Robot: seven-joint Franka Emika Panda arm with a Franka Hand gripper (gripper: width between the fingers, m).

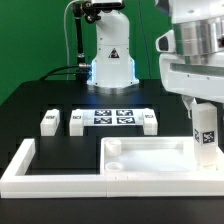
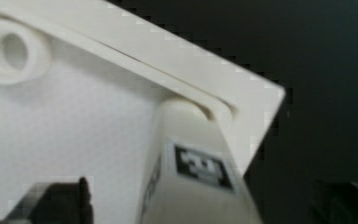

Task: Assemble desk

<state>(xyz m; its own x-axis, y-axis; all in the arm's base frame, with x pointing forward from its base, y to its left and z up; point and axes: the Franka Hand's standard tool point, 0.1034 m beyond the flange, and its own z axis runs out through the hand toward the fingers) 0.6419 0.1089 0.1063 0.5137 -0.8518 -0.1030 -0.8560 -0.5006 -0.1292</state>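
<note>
Tool (image 1: 204, 115) open around leg (image 1: 205, 140), upright at tabletop (image 1: 140, 160) corner, exterior view's right, judged for seating into corner socket. Tabletop flat on surface (image 1: 30, 105), beside fence (image 1: 30, 165), presumably for bracing.

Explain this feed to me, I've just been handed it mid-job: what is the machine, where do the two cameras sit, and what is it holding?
The machine is a single robot arm ending in a two-finger pincer. The exterior view comes from a camera off the arm that sees the whole scene. The wrist view comes from a camera on the arm's wrist, close to the work. On the black table lie the white tabletop, three loose legs, the marker board and a low white fence. The pincer looks open around the fourth leg, upright at the tabletop's corner on the exterior view's right.
</note>
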